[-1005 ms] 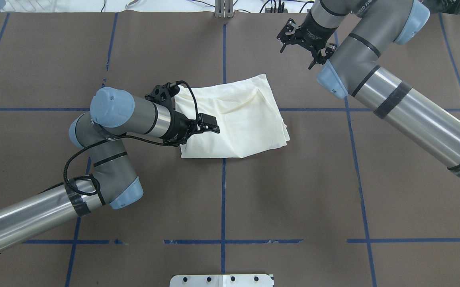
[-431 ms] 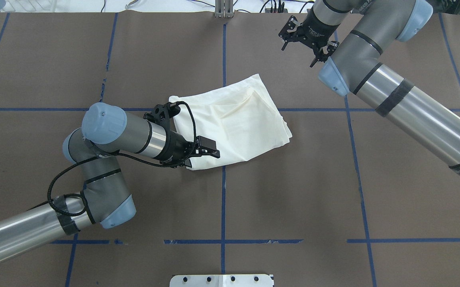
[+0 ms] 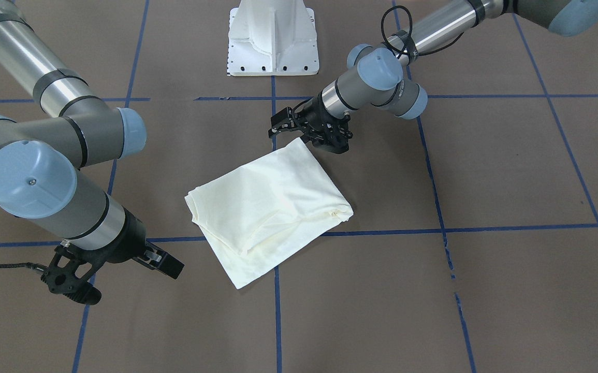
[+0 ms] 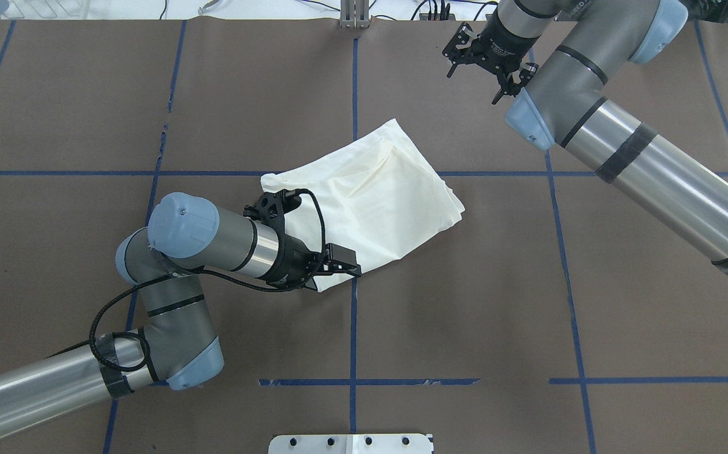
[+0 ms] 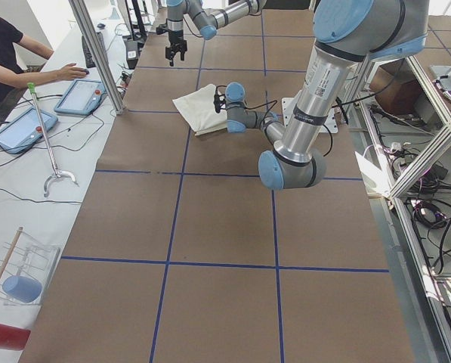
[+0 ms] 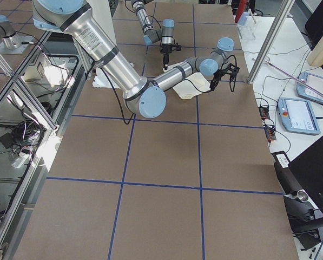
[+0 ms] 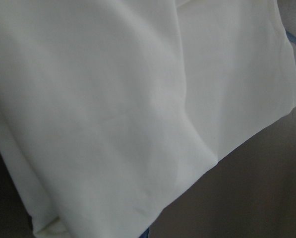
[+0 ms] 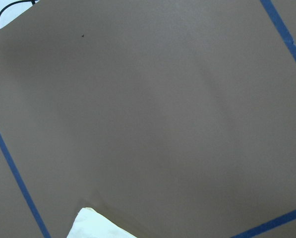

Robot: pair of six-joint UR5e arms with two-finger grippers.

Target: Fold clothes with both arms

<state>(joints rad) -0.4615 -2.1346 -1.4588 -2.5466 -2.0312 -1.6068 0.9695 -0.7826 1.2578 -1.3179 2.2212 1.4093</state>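
The cream shirt (image 4: pixel 376 195) lies folded on the brown table, plain side up; no print shows. It also shows in the front view (image 3: pixel 267 207) and fills the left wrist view (image 7: pixel 113 114). My left gripper (image 4: pixel 310 274) sits at the shirt's near-left corner, open on the cloth; its fingers are hidden under the wrist. In the front view it (image 3: pixel 311 139) meets that corner. My right gripper (image 4: pixel 485 66) hangs open and empty above the far right of the table, clear of the shirt. Its wrist view shows bare table and one shirt corner (image 8: pixel 95 225).
Blue tape lines (image 4: pixel 354 328) cross the table. The white pedestal base (image 3: pixel 273 41) stands at the robot's edge. An operator (image 5: pixel 6 53) with tablets sits beyond the far edge, beside a metal post (image 5: pixel 97 53).
My left gripper has moved toward the robot's edge and a little right, dragging the shirt's near-left corner. The shirt has turned counter-clockwise in the overhead view. The right gripper has drifted slightly farther away.
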